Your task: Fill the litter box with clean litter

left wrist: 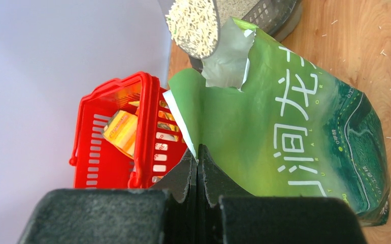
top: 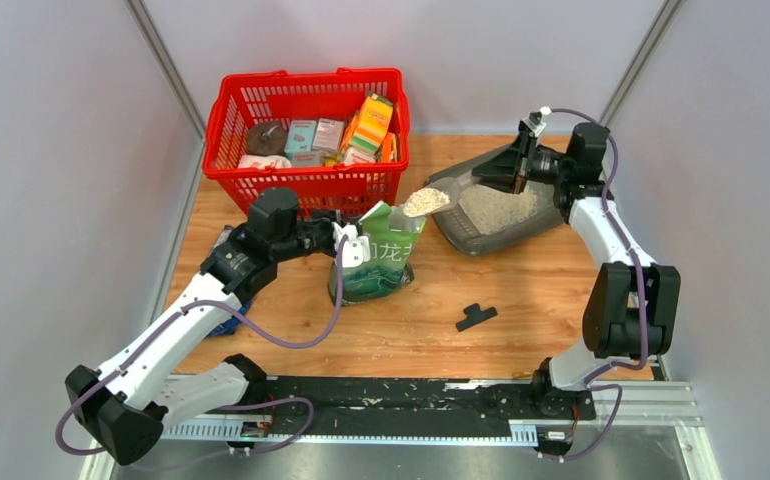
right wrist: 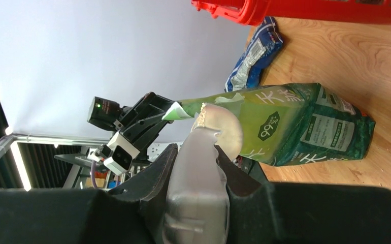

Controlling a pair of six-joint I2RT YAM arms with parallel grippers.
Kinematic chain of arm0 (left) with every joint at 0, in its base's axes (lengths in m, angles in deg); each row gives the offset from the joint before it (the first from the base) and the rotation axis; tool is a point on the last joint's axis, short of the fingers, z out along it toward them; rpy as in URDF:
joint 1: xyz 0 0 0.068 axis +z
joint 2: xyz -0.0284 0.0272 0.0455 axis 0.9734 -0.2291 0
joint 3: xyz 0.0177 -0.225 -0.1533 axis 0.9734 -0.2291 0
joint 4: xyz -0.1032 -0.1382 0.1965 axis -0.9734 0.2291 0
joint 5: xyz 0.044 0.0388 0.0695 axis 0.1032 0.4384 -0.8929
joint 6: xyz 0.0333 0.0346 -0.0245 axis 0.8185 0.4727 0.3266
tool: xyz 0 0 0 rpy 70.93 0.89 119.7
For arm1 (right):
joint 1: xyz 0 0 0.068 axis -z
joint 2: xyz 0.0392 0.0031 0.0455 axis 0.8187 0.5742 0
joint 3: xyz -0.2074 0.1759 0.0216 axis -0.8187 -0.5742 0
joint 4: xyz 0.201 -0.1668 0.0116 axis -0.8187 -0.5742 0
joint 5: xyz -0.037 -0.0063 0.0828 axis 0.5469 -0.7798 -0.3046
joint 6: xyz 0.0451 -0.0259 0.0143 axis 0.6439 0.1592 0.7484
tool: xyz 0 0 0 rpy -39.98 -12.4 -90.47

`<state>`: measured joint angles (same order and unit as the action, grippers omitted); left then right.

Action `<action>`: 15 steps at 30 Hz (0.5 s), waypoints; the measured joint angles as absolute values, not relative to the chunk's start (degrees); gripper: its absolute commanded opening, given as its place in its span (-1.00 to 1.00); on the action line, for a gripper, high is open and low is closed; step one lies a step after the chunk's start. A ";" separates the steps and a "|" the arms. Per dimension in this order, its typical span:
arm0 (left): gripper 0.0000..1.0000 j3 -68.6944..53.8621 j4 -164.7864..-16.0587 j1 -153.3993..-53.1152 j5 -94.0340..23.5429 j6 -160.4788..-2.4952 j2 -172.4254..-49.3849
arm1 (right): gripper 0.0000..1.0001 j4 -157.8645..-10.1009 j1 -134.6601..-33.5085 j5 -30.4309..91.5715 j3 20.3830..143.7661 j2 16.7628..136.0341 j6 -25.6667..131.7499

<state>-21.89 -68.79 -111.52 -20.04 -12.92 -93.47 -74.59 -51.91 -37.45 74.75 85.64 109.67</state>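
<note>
The litter box [top: 466,240], a dark grey shallow rectangular plastic tray with rounded corners, sits at the far right of the wooden table [top: 531,300], just right of a red mesh plastic basket [top: 261,185] of groceries. Clean litter [top: 499,205], pale beige fine granules, covers its floor. The right pincer [top: 514,172] hangs over the tray's left end, clenched on the handle of a translucent grey plastic scoop [top: 431,199], whose bowl, heaped with the same granules, is in the air between the tray and the torn mouth of a green-and-white pouch [top: 381,265] with Chinese characters. The left pincer [left wrist: 197,157] is clamped tight on the pouch's upper edge; the pouch stands upright mid-table. A blue-silver foil bag [right wrist: 249,58] lies to its left, partly under the left arm. A small black plastic piece [top: 476,316] lies alone nearer the arm bases.
</note>
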 measured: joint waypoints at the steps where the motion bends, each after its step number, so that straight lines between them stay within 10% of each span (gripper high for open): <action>1: -1.00 -21.89 -68.81 -111.52 -20.04 -12.92 -93.50 | -1.00 -73.58 -51.54 -37.45 74.75 85.64 110.63; 15: -1.00 -21.33 -68.59 -111.50 -20.04 -12.52 -94.26 | -1.00 -60.73 -39.25 -37.60 82.49 92.81 120.27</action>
